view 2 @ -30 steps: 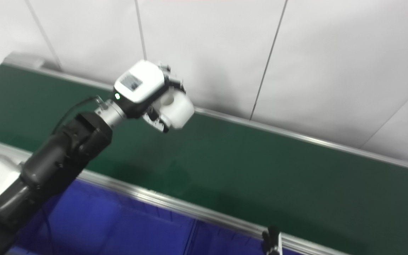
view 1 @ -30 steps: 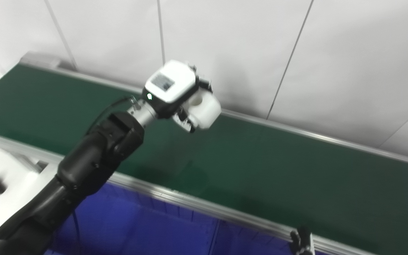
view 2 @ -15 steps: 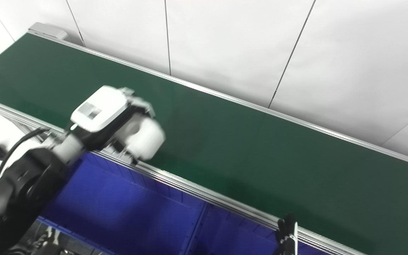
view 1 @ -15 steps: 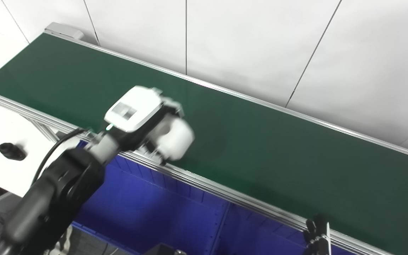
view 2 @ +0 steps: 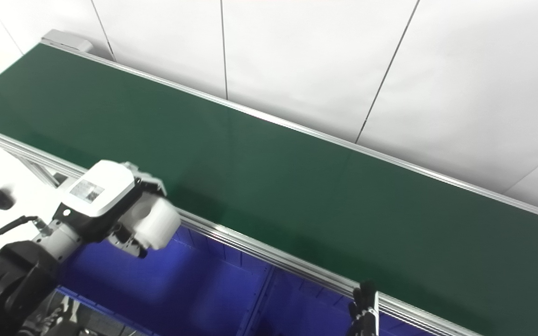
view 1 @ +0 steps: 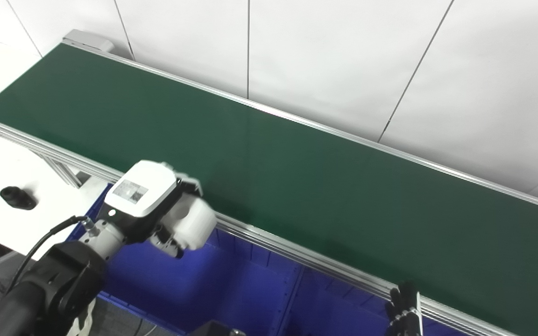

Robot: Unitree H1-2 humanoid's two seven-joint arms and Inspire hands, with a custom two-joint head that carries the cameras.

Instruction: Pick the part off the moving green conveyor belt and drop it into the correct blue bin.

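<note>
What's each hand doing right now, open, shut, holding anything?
Left hand: shut on the chunky white plastic part, over the blue bin.
Right hand: only dark fingertips at the bottom edge; cannot tell.

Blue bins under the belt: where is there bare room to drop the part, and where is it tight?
The left bin, below the left hand holding the white part, shows a bare floor from the belt rail to its near wall. The right bin, past the divider, also looks bare. The green belt is open. It is tight only by the right hand at the rail.
</note>
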